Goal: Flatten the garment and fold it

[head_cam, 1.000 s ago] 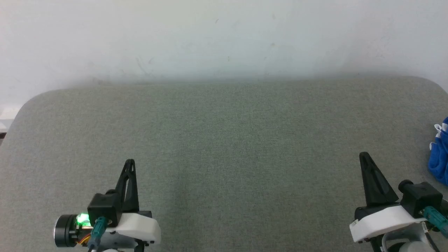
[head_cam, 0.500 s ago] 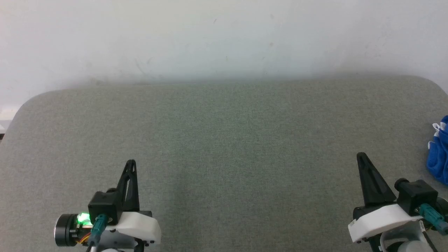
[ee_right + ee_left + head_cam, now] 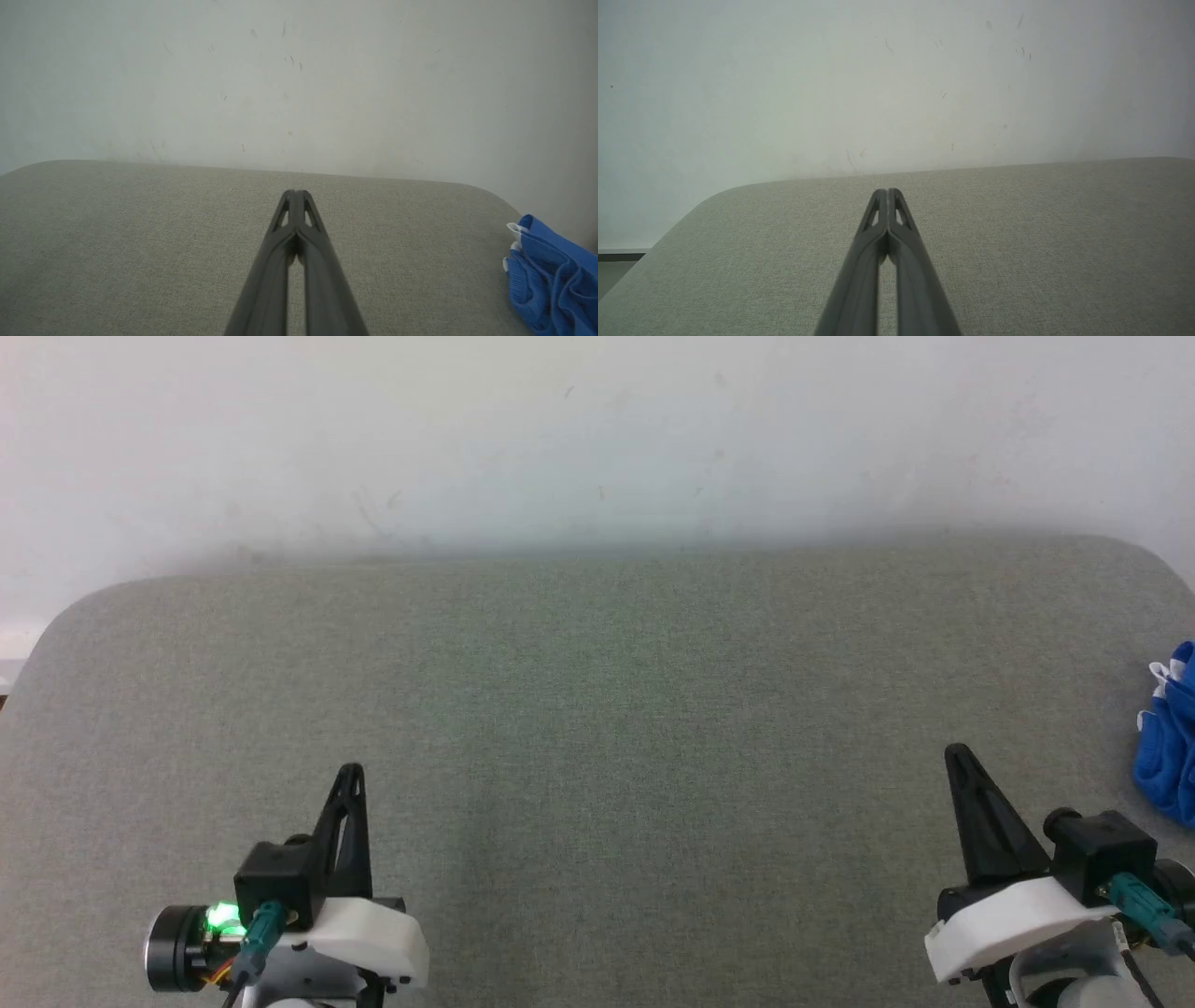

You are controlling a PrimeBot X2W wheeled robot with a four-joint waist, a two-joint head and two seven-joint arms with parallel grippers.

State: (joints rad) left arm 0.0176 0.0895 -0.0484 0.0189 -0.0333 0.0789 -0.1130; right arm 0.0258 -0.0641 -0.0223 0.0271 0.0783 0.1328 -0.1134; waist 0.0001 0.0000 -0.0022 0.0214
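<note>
The bright blue shorts (image 3: pixel 1167 747) lie bunched at the table's far right edge, partly cut off by the head view's border; a white trim shows at their top. In the right wrist view the shorts (image 3: pixel 551 275) sit crumpled at the lower right. My right gripper (image 3: pixel 954 754) is shut, empty, and stands left of the shorts, apart from them; its fingertips (image 3: pixel 294 193) press together. My left gripper (image 3: pixel 349 771) is shut too, empty, at the lower left, with its tips (image 3: pixel 887 191) closed above bare cloth.
A grey-green fabric table top (image 3: pixel 597 709) with rounded corners spans the view. A pale scuffed wall (image 3: pixel 597 429) rises right behind its far edge. The table's left edge (image 3: pixel 654 242) drops off near a strip of floor.
The whole head picture has drifted slightly left, so the camera turned a little. The right gripper sits marginally further left and lower in view. The shorts lie as before.
</note>
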